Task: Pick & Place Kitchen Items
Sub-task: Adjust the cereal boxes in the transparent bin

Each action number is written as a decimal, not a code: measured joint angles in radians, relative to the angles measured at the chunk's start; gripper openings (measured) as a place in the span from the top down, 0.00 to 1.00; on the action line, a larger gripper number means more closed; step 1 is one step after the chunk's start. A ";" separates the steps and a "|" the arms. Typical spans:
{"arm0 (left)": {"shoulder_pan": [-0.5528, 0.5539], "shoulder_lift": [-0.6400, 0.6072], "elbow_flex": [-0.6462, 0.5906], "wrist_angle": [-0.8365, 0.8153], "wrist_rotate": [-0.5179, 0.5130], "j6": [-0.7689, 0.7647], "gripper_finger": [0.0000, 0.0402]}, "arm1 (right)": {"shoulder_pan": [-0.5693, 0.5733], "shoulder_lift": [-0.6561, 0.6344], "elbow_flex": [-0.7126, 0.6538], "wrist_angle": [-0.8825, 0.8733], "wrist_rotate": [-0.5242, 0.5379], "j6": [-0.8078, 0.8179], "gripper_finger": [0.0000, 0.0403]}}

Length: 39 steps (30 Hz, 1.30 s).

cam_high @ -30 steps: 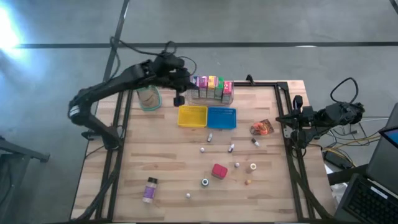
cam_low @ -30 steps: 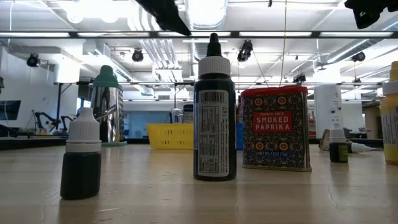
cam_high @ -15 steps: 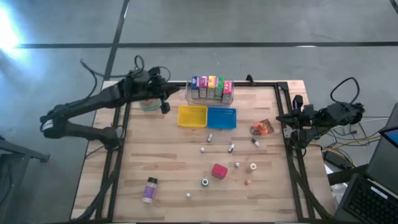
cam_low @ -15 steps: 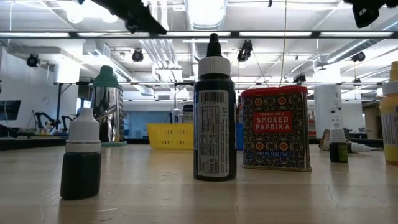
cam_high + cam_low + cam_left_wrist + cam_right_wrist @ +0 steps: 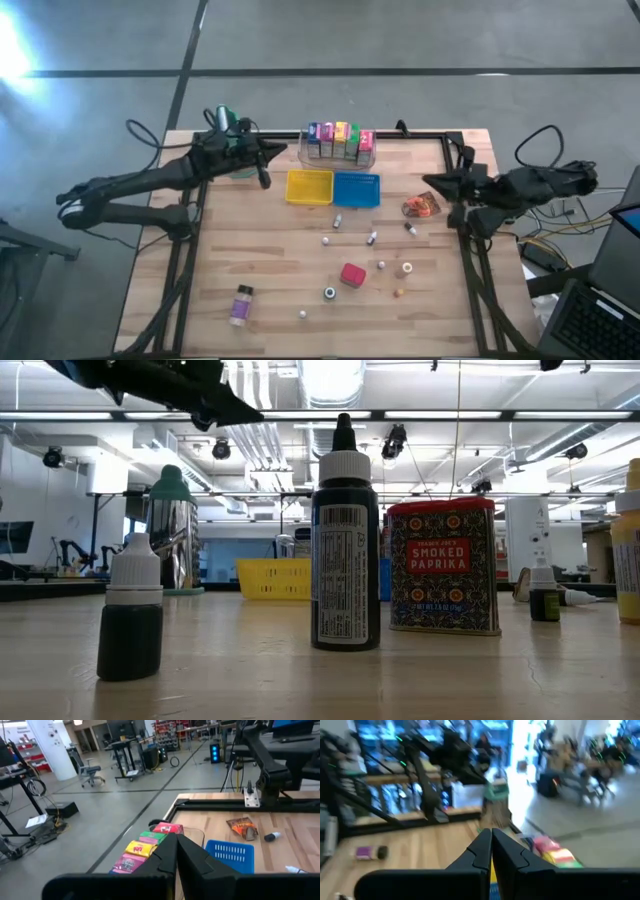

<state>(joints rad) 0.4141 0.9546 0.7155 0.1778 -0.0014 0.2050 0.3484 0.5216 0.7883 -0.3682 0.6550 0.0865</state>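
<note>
Hanging over the far left corner of the bench [image 5: 230, 270], the left gripper [image 5: 263, 178] has its fingers pressed together on nothing, and the right gripper [image 5: 432, 182] at the right edge is likewise pinched shut and empty. The kitchen items lie apart from both: the row of colourful cartons [image 5: 340, 140] stands in a clear bin [image 5: 303, 155] against the far edge, its long axis running along that edge, just beyond the yellow tray [image 5: 309, 186] and blue tray [image 5: 356, 189]. The orange pouch [image 5: 421, 206] lies near the right edge, just beside the right gripper's tips, so the right arm looks the nearer one for it; the left gripper is nearer the left end of the carton row. The red block [image 5: 352, 274] and the small bottles around it sit mid-bench, well apart from either arm.

The left wrist view shows the carton tops [image 5: 145, 847] just past its closed fingertips [image 5: 172, 852], plus the pouch [image 5: 243, 827] beyond the blue tray [image 5: 231, 854]. The low view alone reveals the red block as a paprika tin [image 5: 443, 565] standing upright among dropper bottles, with the tall teal-topped container [image 5: 171, 530] behind.
</note>
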 joint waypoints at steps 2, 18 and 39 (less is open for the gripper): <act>0.000 0.000 -0.013 0.002 0.000 -0.016 0.97 | -0.046 0.048 0.033 -0.049 -0.002 0.030 0.98; 0.000 0.002 -0.094 0.123 0.011 -0.096 0.98 | -0.789 0.469 0.154 -0.130 -0.888 -0.053 0.98; 0.000 0.002 -0.096 0.096 0.012 -0.070 0.98 | -0.879 1.015 0.496 -0.438 -0.838 -0.309 0.98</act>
<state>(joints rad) 0.4144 0.9562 0.6197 0.2734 0.0105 0.1349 -0.5304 1.5361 1.2840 -0.8067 -0.1833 -0.2220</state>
